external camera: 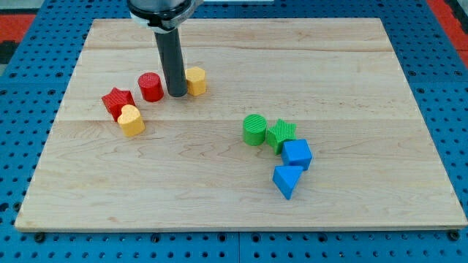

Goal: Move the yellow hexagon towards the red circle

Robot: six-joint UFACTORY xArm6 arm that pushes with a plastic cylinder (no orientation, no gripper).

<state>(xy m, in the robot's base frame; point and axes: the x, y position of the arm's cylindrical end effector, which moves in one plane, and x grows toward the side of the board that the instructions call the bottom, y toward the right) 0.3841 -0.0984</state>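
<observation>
Tip (pixel 178 94) stood between red circle (pixel 151 86) and yellow hexagon (pixel 195 80).
No gripper fitted, grip state untellable; wrong side for pushing, probably needed rounding hexagon first.

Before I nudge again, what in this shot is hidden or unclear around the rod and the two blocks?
- Camera view: my tip sits between the red circle and the yellow hexagon; the rod covers the hexagon's left edge, so contact cannot be told.
- The arm above the rod is cut off by the view's top.
- The green star is partly hidden by the blue cube.
- The red star is partly hidden by the yellow heart.
</observation>
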